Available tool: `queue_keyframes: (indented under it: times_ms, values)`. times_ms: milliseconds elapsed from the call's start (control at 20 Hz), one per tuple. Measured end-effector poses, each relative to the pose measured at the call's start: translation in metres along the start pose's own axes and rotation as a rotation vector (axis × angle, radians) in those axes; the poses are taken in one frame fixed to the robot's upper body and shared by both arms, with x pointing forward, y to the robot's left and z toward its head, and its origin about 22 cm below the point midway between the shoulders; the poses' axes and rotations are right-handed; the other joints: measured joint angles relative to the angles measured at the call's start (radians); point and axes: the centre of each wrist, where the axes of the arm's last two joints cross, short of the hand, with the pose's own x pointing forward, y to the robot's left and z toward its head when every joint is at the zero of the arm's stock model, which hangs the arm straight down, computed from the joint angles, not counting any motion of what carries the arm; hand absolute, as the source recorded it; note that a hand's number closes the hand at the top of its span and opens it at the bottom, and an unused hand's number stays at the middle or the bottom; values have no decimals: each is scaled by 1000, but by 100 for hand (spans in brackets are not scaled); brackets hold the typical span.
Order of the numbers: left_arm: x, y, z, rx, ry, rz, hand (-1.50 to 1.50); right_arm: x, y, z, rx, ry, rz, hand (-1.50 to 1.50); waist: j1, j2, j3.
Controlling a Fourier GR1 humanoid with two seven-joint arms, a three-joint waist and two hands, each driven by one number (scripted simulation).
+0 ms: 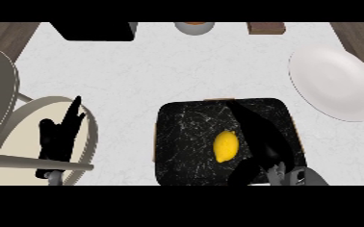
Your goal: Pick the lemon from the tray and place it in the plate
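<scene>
A yellow lemon (226, 146) lies on the black marbled tray (188, 130) in the lower middle of the head view. My right hand (265, 142) is over the tray just right of the lemon, fingers stretched up and to the left, thumb below the lemon; it holds nothing. The white plate (331, 82) sits at the right edge, apart from the tray. At the lower left my left hand (60, 132) rests open with fingers pointing up.
A grey-rimmed round object (85, 146) lies under my left hand at the lower left. Along the far edge stand a black block (96, 30), a small grey bowl (194, 27) and a brown block (266, 27). White counter (177, 67) spreads between them and the tray.
</scene>
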Motion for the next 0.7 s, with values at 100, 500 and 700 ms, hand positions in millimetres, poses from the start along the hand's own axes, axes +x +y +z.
queue_keyframes:
  times_ms: [100,500,700]
  values:
    - [0,0,-1,-3,2,-2,0,-5,4,-1,17,12,2,-150,-1,-1,0]
    - [-1,-1,-2,-2,5,-3,0,-3,6,-14,52,23,13,-150,1,-2,3]
    - [0,0,-2,-2,0,-3,0,-3,18,-19,70,26,13,-150,0,-1,1]
